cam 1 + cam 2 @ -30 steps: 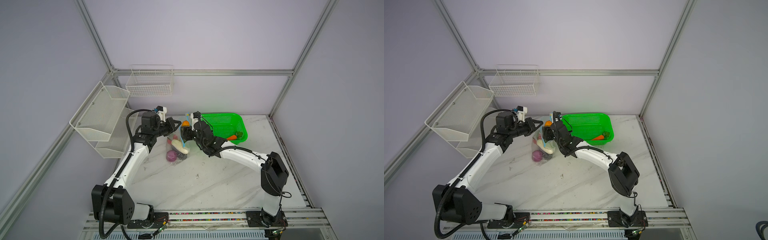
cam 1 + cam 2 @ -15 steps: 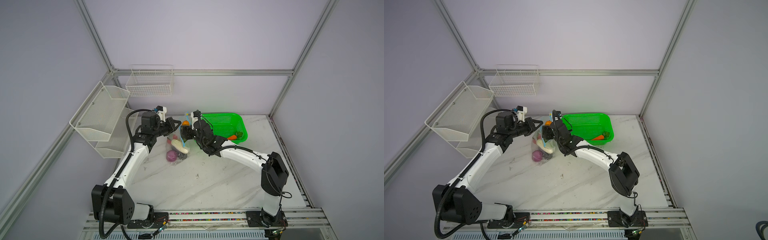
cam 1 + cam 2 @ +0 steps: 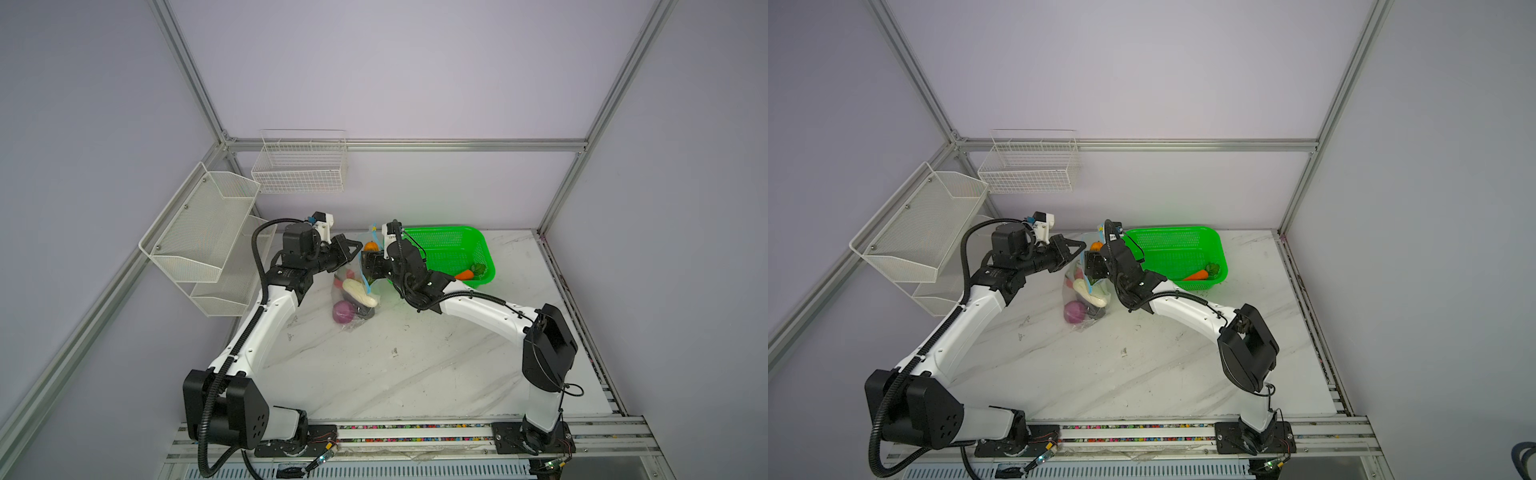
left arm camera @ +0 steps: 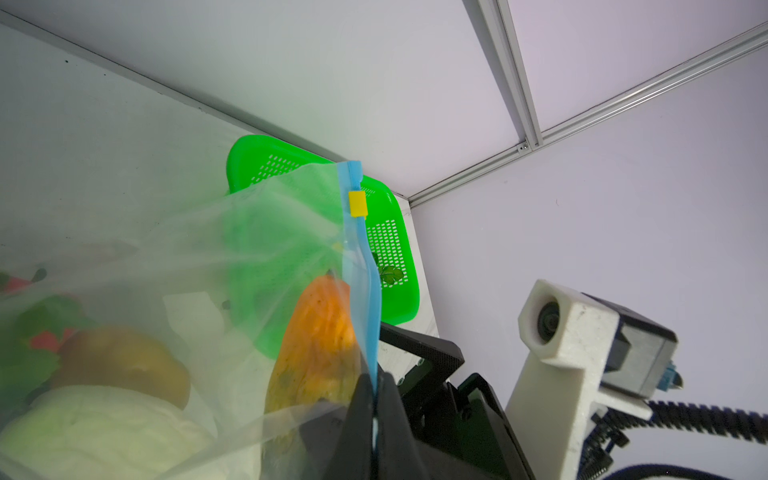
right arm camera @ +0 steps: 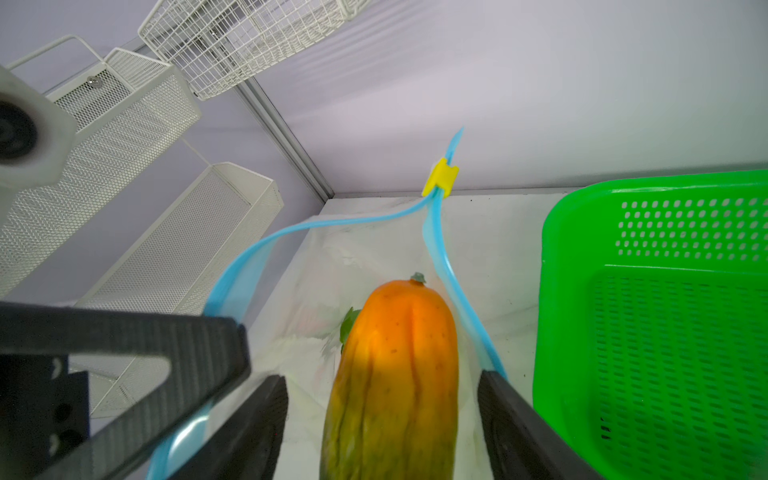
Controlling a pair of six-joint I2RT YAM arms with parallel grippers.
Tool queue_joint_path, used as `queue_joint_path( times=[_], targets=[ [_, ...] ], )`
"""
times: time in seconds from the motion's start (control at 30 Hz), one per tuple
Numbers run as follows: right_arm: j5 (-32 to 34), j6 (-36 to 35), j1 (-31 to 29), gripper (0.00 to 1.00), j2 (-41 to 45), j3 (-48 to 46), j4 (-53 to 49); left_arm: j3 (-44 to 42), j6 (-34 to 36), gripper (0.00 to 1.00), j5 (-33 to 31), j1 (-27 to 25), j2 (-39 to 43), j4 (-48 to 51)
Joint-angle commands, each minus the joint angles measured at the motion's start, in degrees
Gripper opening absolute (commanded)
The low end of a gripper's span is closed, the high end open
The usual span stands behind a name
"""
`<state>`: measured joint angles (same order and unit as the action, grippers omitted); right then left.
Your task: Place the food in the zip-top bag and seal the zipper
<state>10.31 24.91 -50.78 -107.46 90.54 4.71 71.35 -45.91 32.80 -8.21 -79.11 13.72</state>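
Left end effector (image 4: 376, 380): clamped on zipper (image 4: 360, 266) strip.
Right end effector (image 5: 382, 376): apart, straddling orange food (image 5: 395, 332) (long axis along its fingers, inside zip-top bag (image 4: 187, 249) mouth).

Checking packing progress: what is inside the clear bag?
A purple onion, a white vegetable, a brown potato, and an orange vegetable at the bag's mouth. A dark piece beside the onion is partly covered.

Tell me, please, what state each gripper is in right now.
Left gripper: shut on the zipper.
Right gripper: open, straddling the orange fruit.
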Motion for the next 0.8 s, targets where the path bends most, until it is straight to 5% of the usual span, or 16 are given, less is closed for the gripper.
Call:
queue_joint_path(
  times=[0.0,0.77],
  targets=[
    [0.95,-0.77,-0.37,0.75,2.61,2.60,-0.23,-0.20,-0.32,0.00,1.04,0.12,1.33,-3.87],
    [-1.73,-0.12,-0.24,0.70,4.51,3.28,-0.62,-0.56,-0.23,0.00,0.74,0.21,1.76,-3.91]
  ],
)
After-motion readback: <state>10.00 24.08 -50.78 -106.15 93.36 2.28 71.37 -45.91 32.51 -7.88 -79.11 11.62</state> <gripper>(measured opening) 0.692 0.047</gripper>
